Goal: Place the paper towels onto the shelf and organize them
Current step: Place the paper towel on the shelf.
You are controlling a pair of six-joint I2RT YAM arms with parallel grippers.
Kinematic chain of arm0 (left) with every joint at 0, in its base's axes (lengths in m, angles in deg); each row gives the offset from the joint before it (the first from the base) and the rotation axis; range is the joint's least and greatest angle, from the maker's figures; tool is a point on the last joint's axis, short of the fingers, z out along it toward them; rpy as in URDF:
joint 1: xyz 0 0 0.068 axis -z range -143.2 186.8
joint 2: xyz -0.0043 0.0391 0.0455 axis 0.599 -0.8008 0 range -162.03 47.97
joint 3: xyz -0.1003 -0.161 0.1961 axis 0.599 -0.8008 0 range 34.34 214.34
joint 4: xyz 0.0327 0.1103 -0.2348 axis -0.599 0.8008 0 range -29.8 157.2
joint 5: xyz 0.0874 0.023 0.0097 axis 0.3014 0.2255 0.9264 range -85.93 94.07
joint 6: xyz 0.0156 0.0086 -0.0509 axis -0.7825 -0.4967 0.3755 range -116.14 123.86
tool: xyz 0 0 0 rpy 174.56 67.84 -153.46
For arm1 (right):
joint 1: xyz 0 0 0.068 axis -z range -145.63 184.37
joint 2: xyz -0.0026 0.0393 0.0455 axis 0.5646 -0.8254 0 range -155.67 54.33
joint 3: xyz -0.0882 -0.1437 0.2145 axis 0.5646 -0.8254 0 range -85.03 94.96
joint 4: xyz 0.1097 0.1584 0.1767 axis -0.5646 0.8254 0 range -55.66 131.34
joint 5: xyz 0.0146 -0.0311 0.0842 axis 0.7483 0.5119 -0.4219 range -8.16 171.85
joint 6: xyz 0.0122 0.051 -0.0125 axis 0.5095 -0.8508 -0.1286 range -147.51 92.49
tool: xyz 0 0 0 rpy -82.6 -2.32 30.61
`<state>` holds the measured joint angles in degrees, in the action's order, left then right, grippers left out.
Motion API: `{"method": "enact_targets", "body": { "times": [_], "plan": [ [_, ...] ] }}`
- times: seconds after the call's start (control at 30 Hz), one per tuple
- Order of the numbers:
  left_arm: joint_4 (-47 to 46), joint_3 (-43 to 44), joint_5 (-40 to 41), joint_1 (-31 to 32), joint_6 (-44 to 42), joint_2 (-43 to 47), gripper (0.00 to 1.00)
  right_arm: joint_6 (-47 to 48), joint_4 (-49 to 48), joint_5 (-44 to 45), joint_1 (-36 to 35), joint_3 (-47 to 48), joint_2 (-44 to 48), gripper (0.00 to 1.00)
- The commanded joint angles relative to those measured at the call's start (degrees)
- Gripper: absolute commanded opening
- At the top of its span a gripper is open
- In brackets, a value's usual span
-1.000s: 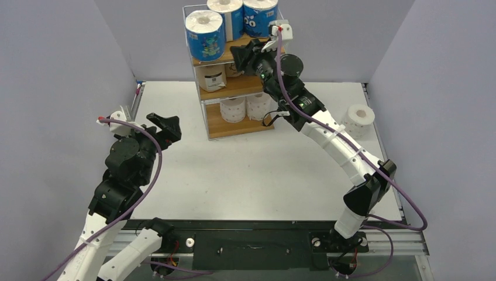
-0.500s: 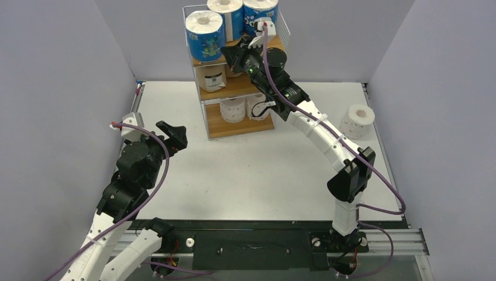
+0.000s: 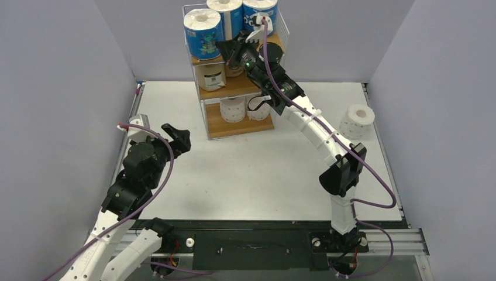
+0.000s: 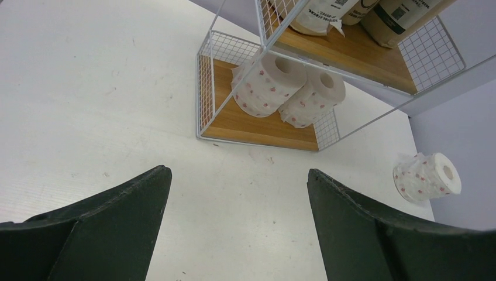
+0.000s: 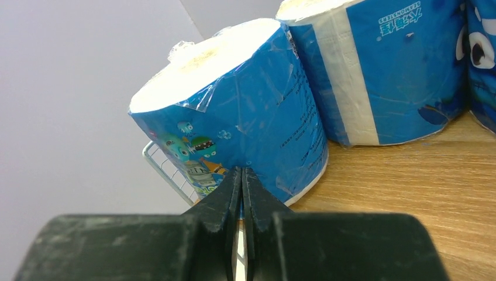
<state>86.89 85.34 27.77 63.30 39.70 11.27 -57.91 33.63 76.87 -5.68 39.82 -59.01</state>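
Right gripper [image 5: 241, 172] is at the shelf's [image 3: 219, 126] top tier with its fingers pressed together and holding nothing. The tips sit low against the front blue roll [image 5: 234, 117]; I cannot tell whether they actually touch it. This roll stands upright at the front left corner of the top board [image 5: 409, 181], right by the low wire rim [image 5: 169, 172]. The other two blue rolls [image 5: 386, 70] stand close behind it. Tan rolls [image 3: 212, 77] are on the middle tier and two white rolls [image 4: 266, 82] on the bottom one. A loose white roll [image 3: 358, 119] sits on the table [image 3: 263, 170], far right. Left gripper [image 4: 237, 171] hangs wide apart over the table, empty. The step reads as squaring up the front roll. To do it well, keep the push low on the wrap, slow, and directed inward toward its neighbours, never toward the rim. A high or quick push would likely tip it over the edge. The slick wrap may let the closed tips slide off, so keep them centred. Back straight out afterwards, clear of the wire frame.
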Motion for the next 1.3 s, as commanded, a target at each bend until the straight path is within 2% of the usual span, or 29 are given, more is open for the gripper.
{"method": "enact_targets", "body": {
  "times": [0.0,0.3,0.5,0.63,0.73,0.87,0.97,1.1,1.27],
  "plan": [
    [-3.03,-0.32,-0.73,-0.32,0.57,-0.20,0.85,-1.38,-2.68,0.43,0.68,2.47,-2.03,0.00],
    [-3.58,-0.96,-1.59,-0.31,0.99,-1.23,0.85,-2.07,-2.18,0.21,1.52,2.39,-2.92,0.00],
    [-3.58,-0.68,-1.47,-0.31,0.76,-1.54,0.85,-4.38,-5.48,-1.78,2.63,-2.68,1.64,0.01],
    [-3.61,-0.45,-1.52,-0.31,0.56,-1.50,0.86,-4.84,-6.72,-2.37,3.10,-6.35,7.77,0.14],
    [-3.52,-0.47,-1.71,-0.31,0.55,-1.44,0.86,-5.04,-7.33,-2.79,3.36,-9.46,11.94,0.28],
    [-2.90,-0.33,-2.75,-0.31,-0.02,-0.57,0.87,-5.24,-7.10,-4.24,3.79,-17.81,19.76,0.41],
    [-3.78,-1.97,-3.25,-0.31,0.06,0.88,0.90,-4.35,-6.55,-2.15,4.04,-25.15,28.26,0.47],
    [-4.91,-4.35,-4.73,-0.32,1.60,1.79,0.98,-3.66,-6.17,4.91,4.35,-38.49,39.92,0.51],
    [-5.25,-6.63,-7.29,-0.31,4.28,0.81,0.96,-3.23,-0.35,19.21,4.34,-53.61,52.08,0.54]
  ]
}}
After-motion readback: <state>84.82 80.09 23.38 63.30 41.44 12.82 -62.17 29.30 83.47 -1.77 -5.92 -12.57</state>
